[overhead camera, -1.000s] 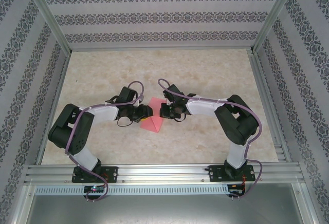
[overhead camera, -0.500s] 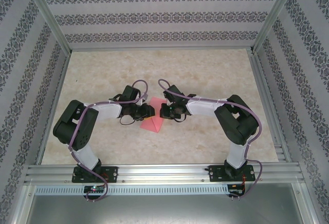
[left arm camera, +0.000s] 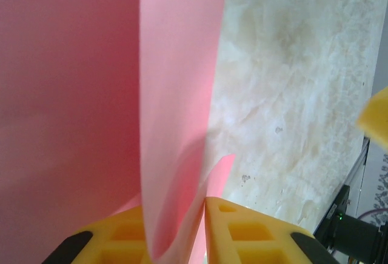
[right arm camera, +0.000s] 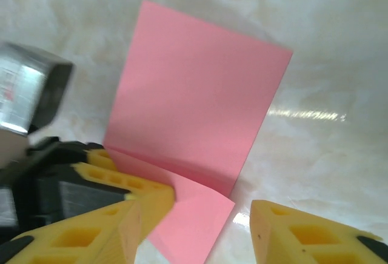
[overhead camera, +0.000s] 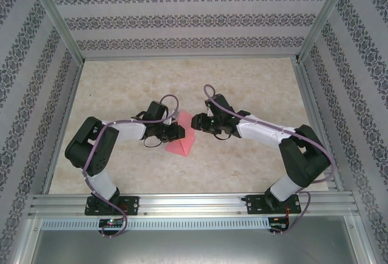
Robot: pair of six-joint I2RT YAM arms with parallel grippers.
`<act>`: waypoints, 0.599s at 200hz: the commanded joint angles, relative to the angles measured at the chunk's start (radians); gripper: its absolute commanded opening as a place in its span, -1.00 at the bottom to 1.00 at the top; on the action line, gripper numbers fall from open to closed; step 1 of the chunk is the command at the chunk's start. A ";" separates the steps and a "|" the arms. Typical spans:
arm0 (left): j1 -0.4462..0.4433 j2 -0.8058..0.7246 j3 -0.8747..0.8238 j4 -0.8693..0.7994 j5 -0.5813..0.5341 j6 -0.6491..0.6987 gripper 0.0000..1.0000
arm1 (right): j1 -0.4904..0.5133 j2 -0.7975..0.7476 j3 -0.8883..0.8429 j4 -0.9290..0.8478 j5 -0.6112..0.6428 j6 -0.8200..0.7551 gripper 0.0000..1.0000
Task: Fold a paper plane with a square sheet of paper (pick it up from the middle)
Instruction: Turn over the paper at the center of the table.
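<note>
Ok, mid-fold step: my left gripper (left arm camera: pixel 176 214) is closing on the thin salmon-pink square paper sheet (overhead camera: pixel 180 144), propped half-folded on the beige marbled table (overhead camera: pixel 260 88), right gripper (right arm camera: pixel 212 234) spread & empty beside it, so next I'd prob grab w/ right & press it flat.

Robot lab test cell, aluminium-profile frame (overhead camera: pixel 56 16), patterned wall panels (overhead camera: pixel 182 19), marble-look tabletop (overhead camera: pixel 242 82), arm mounting rail (overhead camera: pixel 194 202)
</note>
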 commanded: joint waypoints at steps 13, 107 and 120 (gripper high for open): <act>-0.047 -0.021 -0.019 0.013 -0.014 0.075 -0.59 | -0.026 -0.060 -0.047 0.016 0.041 0.007 0.06; -0.070 -0.065 -0.070 -0.012 -0.059 0.109 -0.63 | -0.036 -0.063 -0.057 0.003 0.036 0.009 0.04; -0.070 -0.071 -0.071 -0.012 -0.057 0.110 -0.62 | -0.036 -0.062 -0.057 0.003 0.035 0.009 0.03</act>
